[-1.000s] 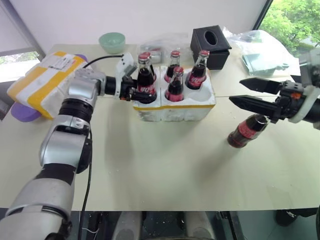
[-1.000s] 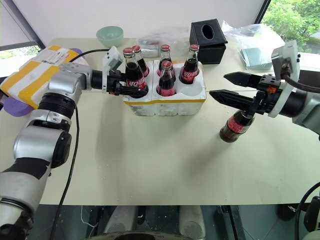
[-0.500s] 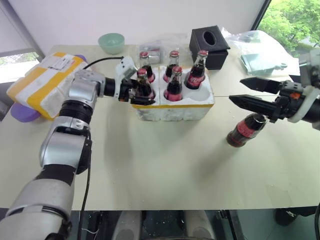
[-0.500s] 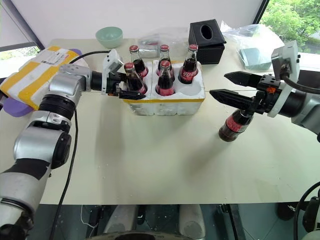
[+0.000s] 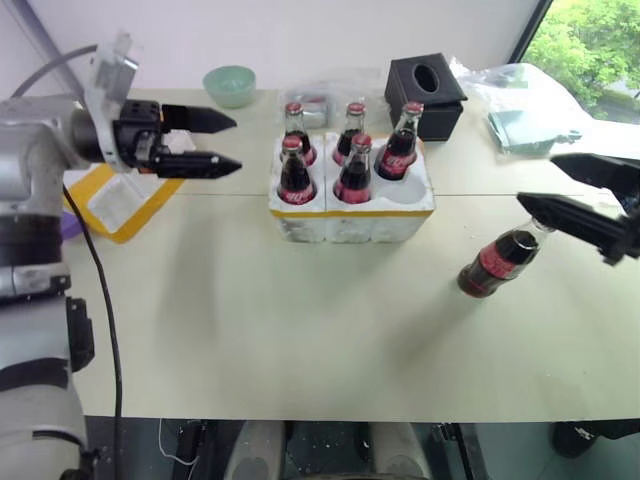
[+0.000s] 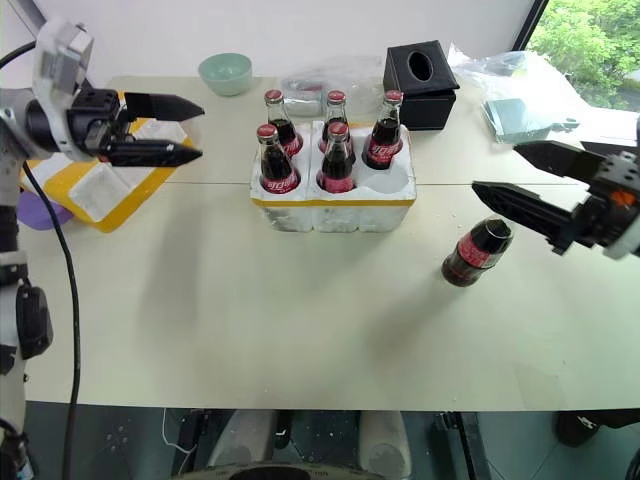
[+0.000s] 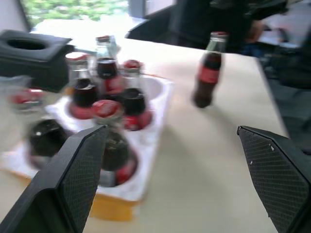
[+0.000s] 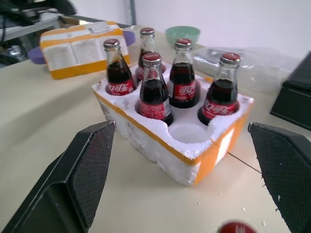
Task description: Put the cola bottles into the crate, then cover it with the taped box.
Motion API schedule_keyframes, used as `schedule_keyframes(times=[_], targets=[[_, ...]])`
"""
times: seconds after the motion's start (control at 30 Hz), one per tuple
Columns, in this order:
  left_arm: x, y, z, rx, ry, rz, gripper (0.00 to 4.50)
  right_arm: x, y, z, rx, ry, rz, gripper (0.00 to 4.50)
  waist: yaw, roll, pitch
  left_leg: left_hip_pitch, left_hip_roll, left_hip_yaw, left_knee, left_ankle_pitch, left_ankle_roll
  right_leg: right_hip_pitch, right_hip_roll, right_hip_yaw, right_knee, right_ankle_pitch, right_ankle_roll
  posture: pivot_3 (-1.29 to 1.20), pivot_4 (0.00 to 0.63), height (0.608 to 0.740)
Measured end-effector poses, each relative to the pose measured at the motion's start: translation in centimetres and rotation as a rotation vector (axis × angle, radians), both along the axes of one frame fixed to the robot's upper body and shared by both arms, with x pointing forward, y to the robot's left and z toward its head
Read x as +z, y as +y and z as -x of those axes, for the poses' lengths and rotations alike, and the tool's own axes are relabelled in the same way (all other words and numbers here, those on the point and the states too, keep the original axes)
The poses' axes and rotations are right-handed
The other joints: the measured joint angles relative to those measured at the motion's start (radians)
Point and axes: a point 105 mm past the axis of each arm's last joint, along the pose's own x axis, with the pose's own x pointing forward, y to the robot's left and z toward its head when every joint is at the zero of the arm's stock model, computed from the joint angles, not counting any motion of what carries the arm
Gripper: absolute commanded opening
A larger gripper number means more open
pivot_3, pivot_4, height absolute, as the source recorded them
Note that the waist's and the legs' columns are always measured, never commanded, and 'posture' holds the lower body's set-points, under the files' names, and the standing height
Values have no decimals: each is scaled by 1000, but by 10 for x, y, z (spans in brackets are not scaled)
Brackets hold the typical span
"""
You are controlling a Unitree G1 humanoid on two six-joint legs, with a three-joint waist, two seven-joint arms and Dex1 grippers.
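The white styrofoam crate (image 6: pixel 333 207) with its yellow band stands mid-table. Several cola bottles (image 6: pixel 272 165) with red caps stand in its wells, and the front right well (image 6: pixel 392 181) is empty. One more cola bottle (image 6: pixel 475 250) stands alone on the table right of the crate, also seen in the left wrist view (image 7: pixel 208 73). My left gripper (image 6: pixel 200 130) is open and empty, raised well left of the crate, in front of the taped box (image 6: pixel 95 190). My right gripper (image 6: pixel 497 168) is open and empty, hovering just beyond the lone bottle without touching it.
A black tissue box (image 6: pixel 420 70) sits behind the crate at the back right. A green bowl (image 6: pixel 224 72) and clear plastic bags (image 6: pixel 315 85) lie along the back edge. More plastic wrap (image 6: pixel 510 100) is at the far right. A purple object (image 6: pixel 28 210) lies under the taped box.
My left gripper let go of the bottle now standing in the crate's front left well, opened wide and drew back up and to the left. My right gripper pulled back to the right.
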Motion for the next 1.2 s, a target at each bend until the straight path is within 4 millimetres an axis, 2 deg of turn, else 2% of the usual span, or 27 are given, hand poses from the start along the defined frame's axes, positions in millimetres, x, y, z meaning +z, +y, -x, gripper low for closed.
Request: schedule_keyframes(times=[0.07,0.17,0.3,0.4,0.53,0.7,1.0,1.2], targets=[[-12,-4,2,-16,33,-19,4454,-5,-6,10,-47,-1,-1,4500,-2,0,0,0,0,0,0,0,0,0,0,0,0,0,0,0,150,739],[-16,-8,1,-12,39,-16,4454,-22,-16,29,-145,30,-11,4500,-2,-1,-1,1,0,0,1,0,0,1,0,0,0,0,0,0,150,739],[-21,-15,-2,-8,29,-26,4454,-64,-17,53,-232,162,-21,4500,-4,-2,-1,3,0,0,0,0,0,3,0,0,-1,0,0,0,150,739],[-23,-19,-3,-17,29,-23,4454,-89,-14,62,-298,191,-39,4500,-8,-3,-2,7,1,0,-1,0,0,7,1,0,-3,-1,0,0,150,739],[-24,-19,-4,-15,15,-24,4454,-105,-17,51,-384,158,-93,4500,-10,-4,-3,13,2,1,-2,0,0,12,1,1,-5,-3,-5,0,150,739],[-24,-20,-7,14,3,-17,4454,-121,-37,26,-544,85,-224,4500,-3,-4,-3,14,2,1,-3,-1,0,13,0,1,-5,-4,-7,0,150,739],[-20,-22,-7,37,-3,-5,4454,-133,-32,4,-509,81,-285,4500,-5,-4,-3,14,1,1,-4,-1,0,13,0,1,-5,-4,-6,0,150,739],[-22,-24,-4,38,2,-1,4454,-134,-27,-11,-458,84,-278,4500,-6,-4,-3,15,1,1,-4,-1,0,13,1,1,-4,-4,-6,0,150,739]])
